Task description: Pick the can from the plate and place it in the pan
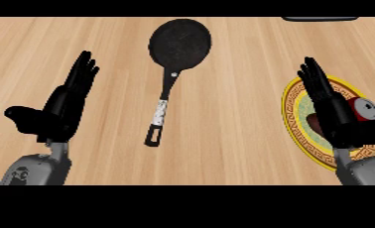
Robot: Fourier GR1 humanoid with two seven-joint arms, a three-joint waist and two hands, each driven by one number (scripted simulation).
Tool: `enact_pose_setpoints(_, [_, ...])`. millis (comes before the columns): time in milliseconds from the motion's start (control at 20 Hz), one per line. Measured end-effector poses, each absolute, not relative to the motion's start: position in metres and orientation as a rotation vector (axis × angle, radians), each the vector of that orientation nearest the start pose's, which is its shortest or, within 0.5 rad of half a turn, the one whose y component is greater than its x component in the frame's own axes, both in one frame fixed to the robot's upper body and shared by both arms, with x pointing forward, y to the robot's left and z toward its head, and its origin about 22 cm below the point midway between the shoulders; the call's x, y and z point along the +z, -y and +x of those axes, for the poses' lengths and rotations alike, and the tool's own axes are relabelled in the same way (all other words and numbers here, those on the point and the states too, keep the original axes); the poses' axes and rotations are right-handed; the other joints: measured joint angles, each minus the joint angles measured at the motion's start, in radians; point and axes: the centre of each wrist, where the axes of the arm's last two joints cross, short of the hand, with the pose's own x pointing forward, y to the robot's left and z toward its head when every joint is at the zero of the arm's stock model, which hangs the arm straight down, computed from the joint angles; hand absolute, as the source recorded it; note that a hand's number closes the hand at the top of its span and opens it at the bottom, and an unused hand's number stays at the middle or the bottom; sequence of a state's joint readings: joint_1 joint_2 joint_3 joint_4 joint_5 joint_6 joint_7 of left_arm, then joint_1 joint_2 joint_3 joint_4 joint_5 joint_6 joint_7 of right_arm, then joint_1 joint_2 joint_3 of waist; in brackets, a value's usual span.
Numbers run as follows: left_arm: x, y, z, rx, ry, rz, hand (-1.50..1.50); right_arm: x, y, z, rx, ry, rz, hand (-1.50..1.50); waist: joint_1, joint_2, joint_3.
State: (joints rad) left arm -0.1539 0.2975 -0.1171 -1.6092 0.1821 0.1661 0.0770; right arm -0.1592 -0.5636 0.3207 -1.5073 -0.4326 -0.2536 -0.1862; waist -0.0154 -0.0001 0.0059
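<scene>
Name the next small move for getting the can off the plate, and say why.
Probably curl the right hand round the can. That hand hangs open over the plate with straight fingers, and the red can lies right beside it, at its right, not yet held. The pan sits further left; the left hand rests open at the left.

Light wooden counter [242, 138]; dark flat object [320, 19] partly visible at far right edge.
</scene>
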Motion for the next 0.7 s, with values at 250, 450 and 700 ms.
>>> enact_pose_setpoints(250, [0.045, -0.289, 0.267, -0.101, 1.508, 0.264, 0.00, 0.080, 0.297, 0.280, 0.321, 1.794, 0.171, -1.50, 0.020, 0.003, -0.002])
enact_pose_setpoints(450, [0.029, -0.315, 0.258, -0.089, 1.378, 0.378, 0.00, 0.119, 0.328, 0.290, 0.420, 1.925, 0.005, 1.50, -0.002, -0.001, -0.005])
enact_pose_setpoints(700, [0.019, -0.340, 0.252, -0.075, 1.266, 0.468, 0.00, 0.096, 0.393, 0.282, 0.088, 1.944, -0.016, -1.50, -0.005, 0.006, -0.002])
